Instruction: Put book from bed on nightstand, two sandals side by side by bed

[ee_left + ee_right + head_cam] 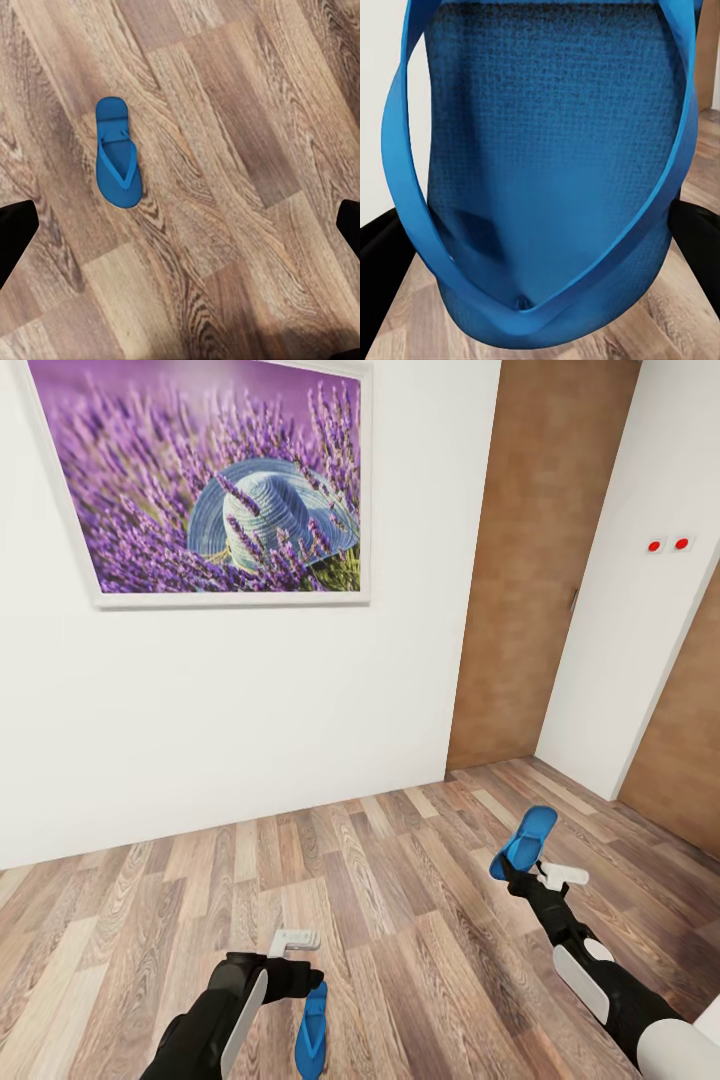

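Two blue foam sandals are counted. One textured sandal (527, 840) is clamped in the right end effector (515, 868), raised. The other sandal (118, 162) lies flat on the wood-plank floor (400, 880) beneath the left end effector (300, 960), fingers spread.

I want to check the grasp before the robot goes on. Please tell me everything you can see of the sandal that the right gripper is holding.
The sandal is a bright blue flip-flop held off the wood-plank floor in the right gripper. It stands up from the gripper, tilted, and touches nothing else. In the right wrist view its footbed looks finely textured, like foam, and two thin smooth straps meet in a V at the toe post. It appears whole and unbent.
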Controlling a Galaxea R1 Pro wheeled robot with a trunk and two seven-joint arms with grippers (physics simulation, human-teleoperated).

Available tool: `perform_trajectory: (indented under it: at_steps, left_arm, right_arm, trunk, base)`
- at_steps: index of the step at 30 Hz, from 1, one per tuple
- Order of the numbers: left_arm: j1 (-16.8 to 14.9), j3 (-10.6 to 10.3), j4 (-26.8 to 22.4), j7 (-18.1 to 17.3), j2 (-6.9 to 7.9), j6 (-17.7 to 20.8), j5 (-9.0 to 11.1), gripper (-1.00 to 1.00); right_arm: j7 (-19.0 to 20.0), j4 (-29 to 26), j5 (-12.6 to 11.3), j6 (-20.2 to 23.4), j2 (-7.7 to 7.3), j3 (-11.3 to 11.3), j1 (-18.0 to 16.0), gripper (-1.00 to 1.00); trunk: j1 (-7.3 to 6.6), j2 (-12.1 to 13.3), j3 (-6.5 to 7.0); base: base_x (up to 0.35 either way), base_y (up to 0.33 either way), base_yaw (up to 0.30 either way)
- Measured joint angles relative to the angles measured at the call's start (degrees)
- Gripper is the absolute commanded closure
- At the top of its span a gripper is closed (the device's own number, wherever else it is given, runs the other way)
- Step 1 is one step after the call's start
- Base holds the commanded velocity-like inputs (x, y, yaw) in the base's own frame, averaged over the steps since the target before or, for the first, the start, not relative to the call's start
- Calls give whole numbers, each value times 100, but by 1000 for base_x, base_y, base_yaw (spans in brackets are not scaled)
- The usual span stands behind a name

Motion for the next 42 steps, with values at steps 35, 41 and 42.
perform_trajectory:
  at_steps: [35, 41, 42]
  left_arm:
    - [0, 0, 0, -9, 0, -6, 0, -100]
    - [0, 0, 0, -7, 0, -6, 0, -100]
    - [0, 2, 0, -7, 0, -6, 0, -100]
  right_arm:
    - [1, 1, 4, -1, 8, 8, 0, 100]
    - [1, 1, 4, -1, 9, 9, 0, 100]
    - [1, 1, 3, -1, 9, 9, 0, 100]
  trunk:
    - [769, -1404, -628]
    - [901, -1645, -736]
    - [923, -1685, -754]
  base:
    - [0, 0, 0]
    - [0, 0, 0]
    - [0, 0, 0]
